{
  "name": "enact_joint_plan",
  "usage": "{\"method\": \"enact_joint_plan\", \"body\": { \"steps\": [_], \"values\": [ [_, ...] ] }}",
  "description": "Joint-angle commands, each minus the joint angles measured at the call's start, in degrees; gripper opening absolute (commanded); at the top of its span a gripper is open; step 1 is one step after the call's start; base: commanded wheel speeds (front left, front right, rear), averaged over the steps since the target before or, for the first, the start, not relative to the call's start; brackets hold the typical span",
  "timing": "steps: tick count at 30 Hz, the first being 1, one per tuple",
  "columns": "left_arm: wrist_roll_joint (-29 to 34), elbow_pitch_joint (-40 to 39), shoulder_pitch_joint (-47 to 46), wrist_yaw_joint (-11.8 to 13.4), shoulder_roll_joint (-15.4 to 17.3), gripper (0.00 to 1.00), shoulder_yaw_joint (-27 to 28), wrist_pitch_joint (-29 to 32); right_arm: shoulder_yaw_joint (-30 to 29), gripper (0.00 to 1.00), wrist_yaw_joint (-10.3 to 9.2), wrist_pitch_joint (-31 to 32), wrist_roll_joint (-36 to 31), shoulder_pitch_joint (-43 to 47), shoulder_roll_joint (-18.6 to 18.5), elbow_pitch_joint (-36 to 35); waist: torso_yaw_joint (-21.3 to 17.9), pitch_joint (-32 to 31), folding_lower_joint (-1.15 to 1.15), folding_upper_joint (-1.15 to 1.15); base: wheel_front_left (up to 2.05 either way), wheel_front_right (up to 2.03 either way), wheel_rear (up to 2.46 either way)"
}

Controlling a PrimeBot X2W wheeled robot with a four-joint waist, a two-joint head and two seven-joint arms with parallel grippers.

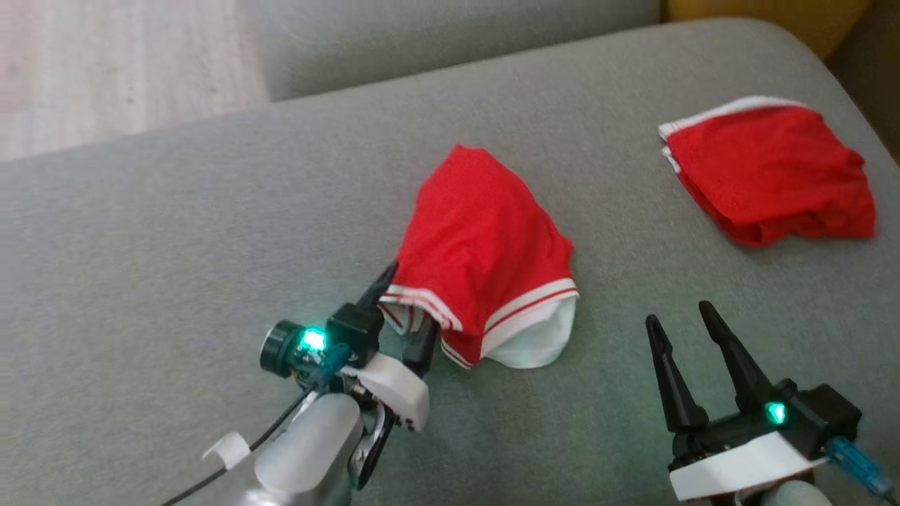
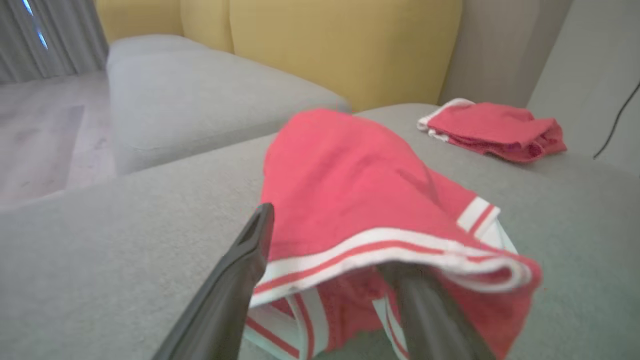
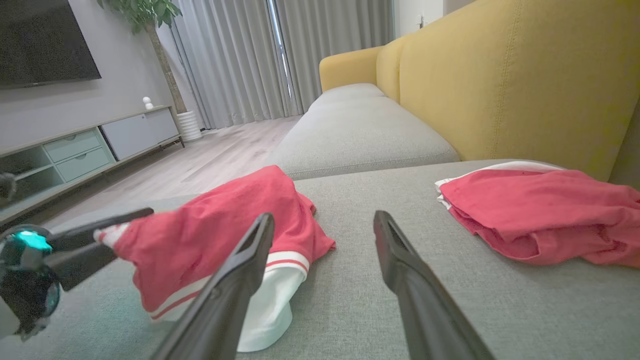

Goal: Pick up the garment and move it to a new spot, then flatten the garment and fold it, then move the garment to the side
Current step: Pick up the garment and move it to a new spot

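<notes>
Garment [image 1: 485, 239] hem lies between the left gripper's [image 1: 411, 296] spread jaws.

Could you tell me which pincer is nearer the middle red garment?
Left. The left pincer straddles the red garment at its striped hem; the right pincer is apart, to its right.

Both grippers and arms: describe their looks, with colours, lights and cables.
Left gripper: two long, tapering black fingers on a black body, a white plastic collar, a glowing teal light beside a round black lens housing, a blue connector, and a thin black cable along the pale silvery forearm. Right gripper: the same black fingers and white collar, a teal light, and a blue connector at its side.
</notes>
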Motion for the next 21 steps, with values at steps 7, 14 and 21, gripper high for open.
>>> {"method": "enact_joint_plan", "body": {
  "steps": [7, 14, 21],
  "values": [
    [3.33, -13.71, 7.68, 4.23, 1.30, 1.00, 9.44, -0.73, -0.79, 1.00, -0.05, -0.53, 0.57, 0.33, 0.71, 1.65, 6.48, -7.18, 0.00, 0.00, 0.00, 0.00, 0.00],
    [4.76, -24.66, 20.12, 7.54, 3.31, 1.00, 17.21, -0.73, -3.53, 1.00, -0.05, -0.53, 0.31, 2.28, 2.10, 3.53, 10.23, -11.04, 0.00, 0.00, 0.00, 0.00, 0.00],
    [8.82, -37.30, 33.52, 10.74, 2.96, 1.00, 25.20, -0.74, -6.41, 1.00, -0.05, -0.53, -0.61, 5.21, 3.78, 3.74, 11.70, -13.70, 0.00, 0.00, 0.00, 0.00, 0.00]
  ]
}}
